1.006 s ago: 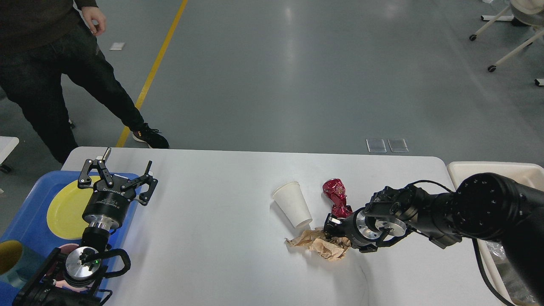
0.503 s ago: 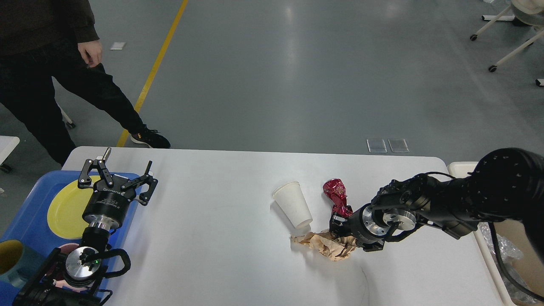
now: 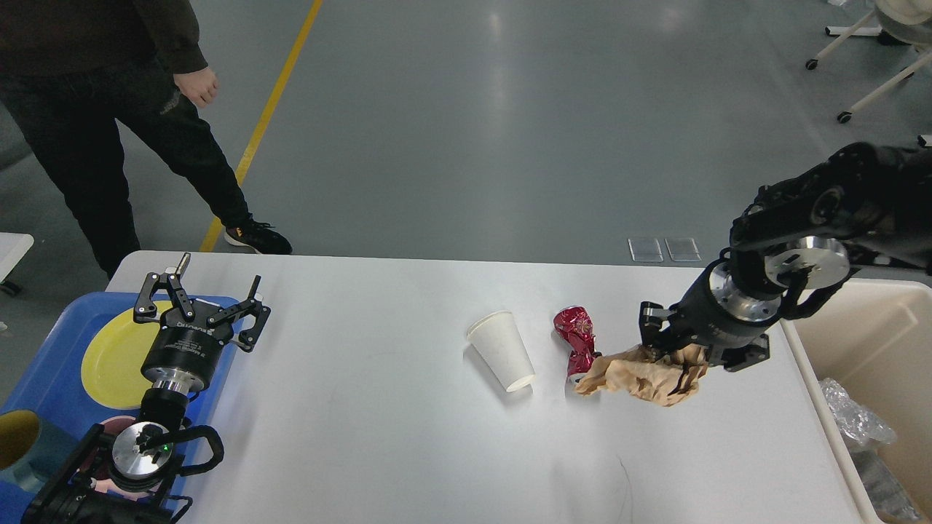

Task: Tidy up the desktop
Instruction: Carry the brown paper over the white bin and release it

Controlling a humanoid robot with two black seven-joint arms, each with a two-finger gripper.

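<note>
The white desktop fills the middle of the head view. On it a white paper cup lies tilted, and a crushed red drink can lies just right of it. My right gripper is shut on a crumpled brown paper ball and holds it above the desktop, right of the can. My left gripper is open and empty above the left end of the desktop, at the edge of the blue tray.
A blue tray at the left holds a yellow plate and a cup. A beige bin with clear plastic waste stands past the right edge. A person stands beyond the far left corner.
My right gripper has lifted the brown paper ball off the desktop and carried it right and up, toward the bin. The person has stayed in about the same place. The left arm has not moved.
</note>
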